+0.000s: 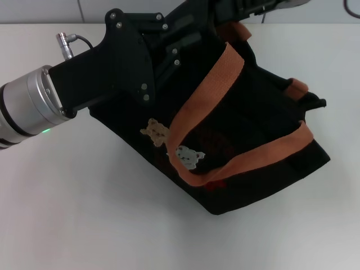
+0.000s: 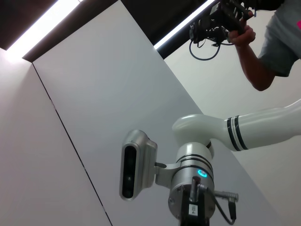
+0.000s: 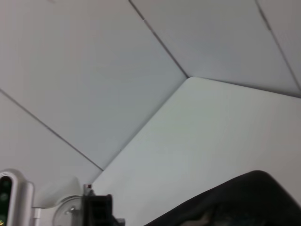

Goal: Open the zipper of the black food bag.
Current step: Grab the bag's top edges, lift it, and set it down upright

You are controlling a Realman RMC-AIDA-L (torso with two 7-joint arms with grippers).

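Observation:
The black food bag (image 1: 253,118) lies tilted on the white table in the head view. Its two orange handles (image 1: 208,95) are draped across it, and two bear patches (image 1: 156,133) show on its front. My left gripper (image 1: 179,49) comes in from the left and rests over the bag's far left top end. My right gripper (image 1: 247,10) reaches in at the picture's top edge, above the bag's far rim. The zipper is hidden: I cannot pick it out among the black fabric and the gripper bodies. A corner of the bag (image 3: 244,200) shows in the right wrist view.
The white table (image 1: 84,214) spreads in front of the bag and to its left. The left wrist view shows my right arm's wrist (image 2: 190,181) before a white wall. A person (image 2: 275,42) stands behind, holding a black hand controller.

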